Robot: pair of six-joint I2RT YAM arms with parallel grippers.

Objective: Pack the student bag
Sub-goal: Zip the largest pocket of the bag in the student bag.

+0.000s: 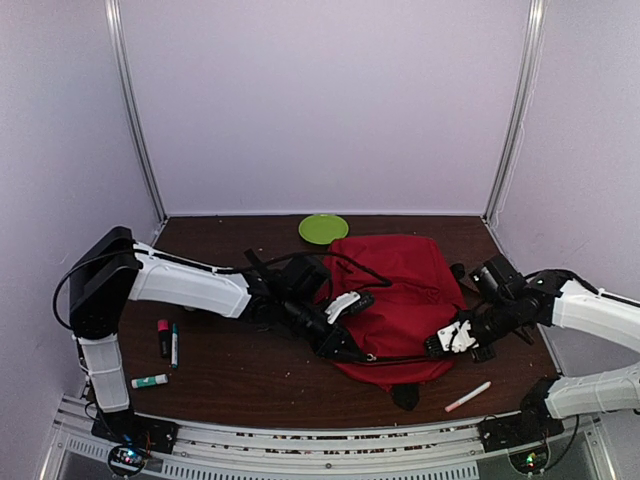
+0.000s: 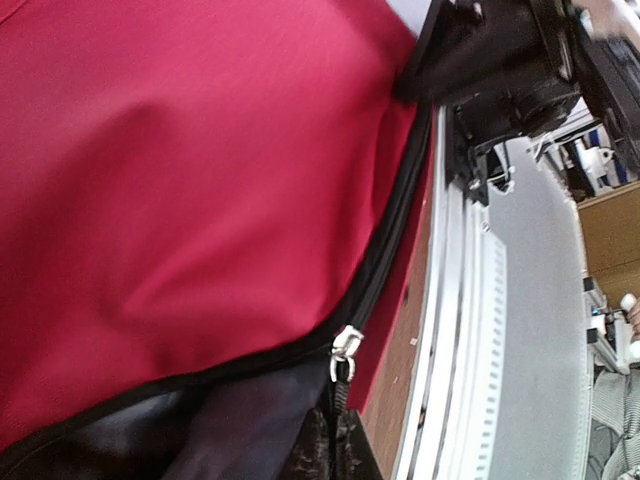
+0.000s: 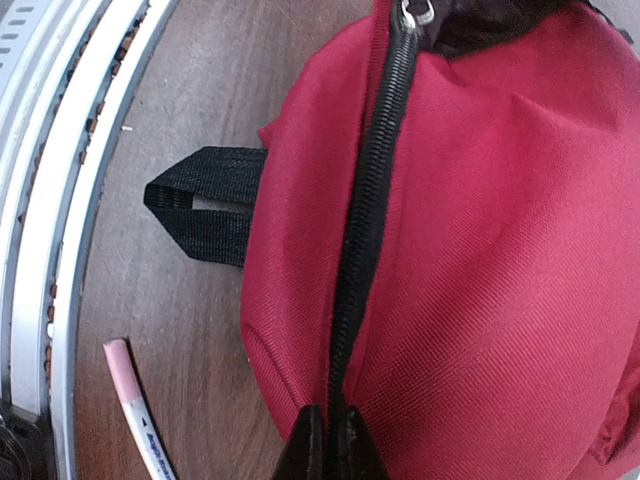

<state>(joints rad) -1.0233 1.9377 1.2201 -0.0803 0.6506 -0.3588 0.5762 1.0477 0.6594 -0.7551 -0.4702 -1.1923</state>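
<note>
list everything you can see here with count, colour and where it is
student bag: 1, red with black zipper, table centre
plate: 1, green, behind the bag
pink marker: 1, pink and white, near edge, right of the bag
red marker: 1, red and black, table left
blue pen: 1, beside the red marker
white marker: 1, green cap, near left
table: 1, dark brown
left gripper: 1, black, at the bag's left edge
right gripper: 1, pinched on the bag's zipper seam
</note>
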